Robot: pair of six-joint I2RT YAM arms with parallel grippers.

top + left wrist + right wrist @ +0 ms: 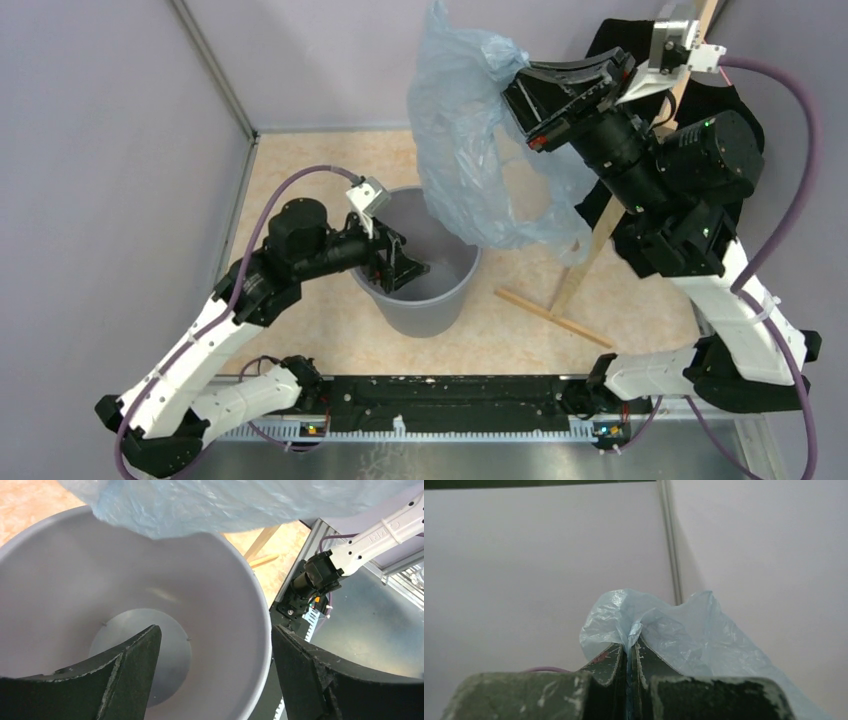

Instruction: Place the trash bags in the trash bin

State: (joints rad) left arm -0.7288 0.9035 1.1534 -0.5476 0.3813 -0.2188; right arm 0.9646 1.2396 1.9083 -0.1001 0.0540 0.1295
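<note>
A pale blue translucent trash bag (470,140) hangs in the air from my right gripper (522,92), which is shut on its upper edge; the film shows pinched between the jaws in the right wrist view (659,625). The bag's lower end dangles over the far right rim of the grey round trash bin (440,315). My left gripper (408,268) is open over the bin's mouth. The left wrist view looks down into the bin (220,580), bare inside, with the bag (225,505) above its far rim.
Thin wooden sticks (552,318) lie and lean on the tan table right of the bin. A black cloth (725,100) hangs at the back right behind the right arm. Grey walls close the back and left. A black rail (450,400) runs along the near edge.
</note>
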